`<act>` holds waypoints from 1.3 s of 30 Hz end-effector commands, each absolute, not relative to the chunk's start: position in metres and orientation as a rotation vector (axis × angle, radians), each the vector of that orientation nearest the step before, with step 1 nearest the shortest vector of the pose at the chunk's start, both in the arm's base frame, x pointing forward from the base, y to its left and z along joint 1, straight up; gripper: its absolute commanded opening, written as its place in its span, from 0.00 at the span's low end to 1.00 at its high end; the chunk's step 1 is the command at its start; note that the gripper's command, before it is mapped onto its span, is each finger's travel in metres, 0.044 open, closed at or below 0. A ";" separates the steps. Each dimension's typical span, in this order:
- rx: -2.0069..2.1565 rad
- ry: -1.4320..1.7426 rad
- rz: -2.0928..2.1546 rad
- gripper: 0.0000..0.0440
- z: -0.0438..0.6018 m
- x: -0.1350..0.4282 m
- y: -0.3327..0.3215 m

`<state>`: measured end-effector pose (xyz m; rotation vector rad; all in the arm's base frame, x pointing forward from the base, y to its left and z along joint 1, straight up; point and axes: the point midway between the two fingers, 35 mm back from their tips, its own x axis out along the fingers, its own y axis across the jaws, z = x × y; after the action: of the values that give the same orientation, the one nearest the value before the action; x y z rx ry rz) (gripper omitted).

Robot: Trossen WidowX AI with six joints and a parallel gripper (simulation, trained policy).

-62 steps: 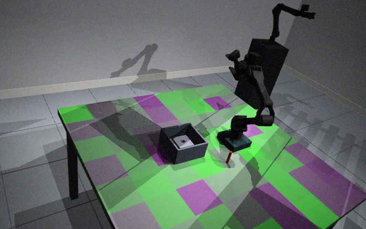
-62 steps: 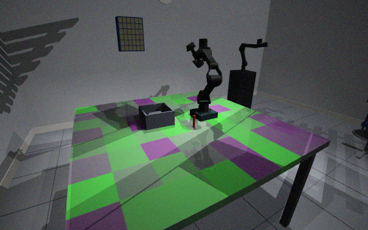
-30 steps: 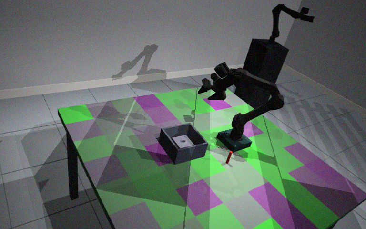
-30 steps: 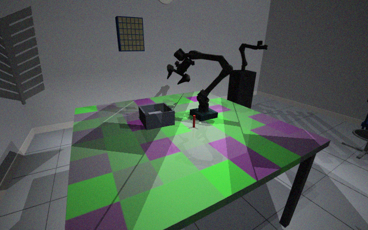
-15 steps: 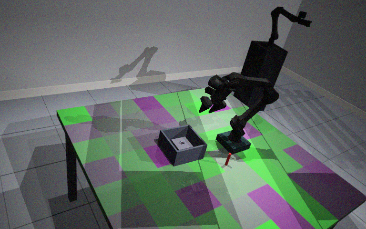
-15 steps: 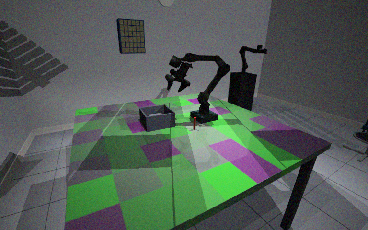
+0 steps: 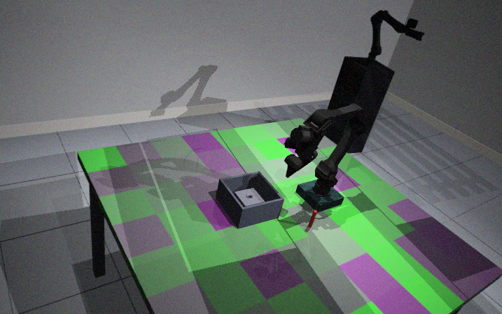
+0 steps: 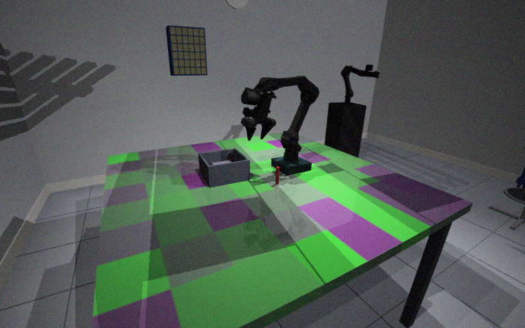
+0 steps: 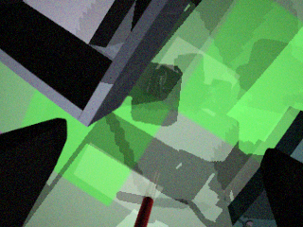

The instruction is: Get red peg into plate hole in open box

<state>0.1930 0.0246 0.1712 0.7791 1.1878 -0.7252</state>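
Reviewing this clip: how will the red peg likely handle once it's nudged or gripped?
The red peg stands upright, tall and narrow, so a sideways nudge would probably topple it. Its round shaft may then roll. Its straight outline suggests it would stay stiff when gripped.

Looks like a lab or robotics test room: has a second black jointed arm (image 7: 376,36) (image 8: 348,83) on a tall black box-shaped pedestal (image 7: 380,83) (image 8: 345,124), plain grey walls, grey tiled floor. Exact kind unclear.
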 end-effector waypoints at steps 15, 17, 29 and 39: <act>0.593 1.458 -0.669 1.00 0.127 0.153 0.105; 0.576 1.474 -0.662 1.00 0.120 0.150 0.112; 0.516 1.487 -0.609 1.00 0.069 0.142 0.143; 0.478 1.469 -0.552 0.95 0.028 0.143 0.152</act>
<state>0.1436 0.1524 0.0346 0.4938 1.4711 -0.5596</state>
